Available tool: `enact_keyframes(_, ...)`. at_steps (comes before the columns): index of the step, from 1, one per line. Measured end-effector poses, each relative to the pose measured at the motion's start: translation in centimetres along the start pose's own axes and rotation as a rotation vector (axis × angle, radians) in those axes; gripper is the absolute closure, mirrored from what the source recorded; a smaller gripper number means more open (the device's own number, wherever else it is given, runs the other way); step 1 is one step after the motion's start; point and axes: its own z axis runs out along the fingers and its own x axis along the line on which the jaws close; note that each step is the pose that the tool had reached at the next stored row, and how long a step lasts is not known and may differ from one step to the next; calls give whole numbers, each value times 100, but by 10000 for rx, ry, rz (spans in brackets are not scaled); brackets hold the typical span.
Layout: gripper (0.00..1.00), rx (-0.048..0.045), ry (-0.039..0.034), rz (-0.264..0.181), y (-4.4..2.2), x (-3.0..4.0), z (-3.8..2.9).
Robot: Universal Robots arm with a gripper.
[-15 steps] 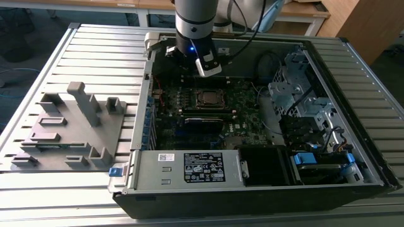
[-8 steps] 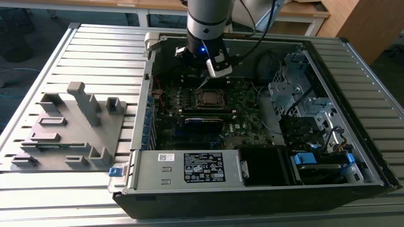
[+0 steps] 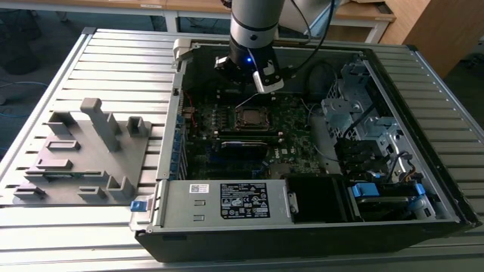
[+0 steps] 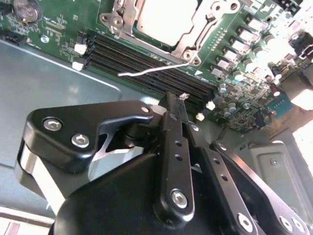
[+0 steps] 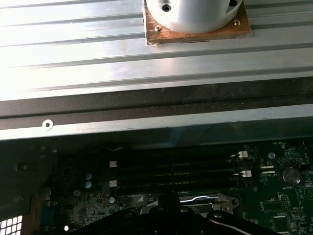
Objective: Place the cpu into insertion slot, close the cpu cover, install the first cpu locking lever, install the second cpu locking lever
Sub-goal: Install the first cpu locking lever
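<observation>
We see the cpu seated in the insertion slot of the motherboard, with the cpu cover lying flat around it. A thin wire locking lever stands unlatched over the memory slots. Our jaws are closed on nothing, hovering near that lever.
</observation>
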Motion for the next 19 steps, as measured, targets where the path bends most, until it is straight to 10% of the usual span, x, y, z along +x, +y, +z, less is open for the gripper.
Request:
enact_keyframes(12,90,8,-6,-2,0,-2,1)
enact_keyframes(19,90,135,-132,-37,-5,-2,17)
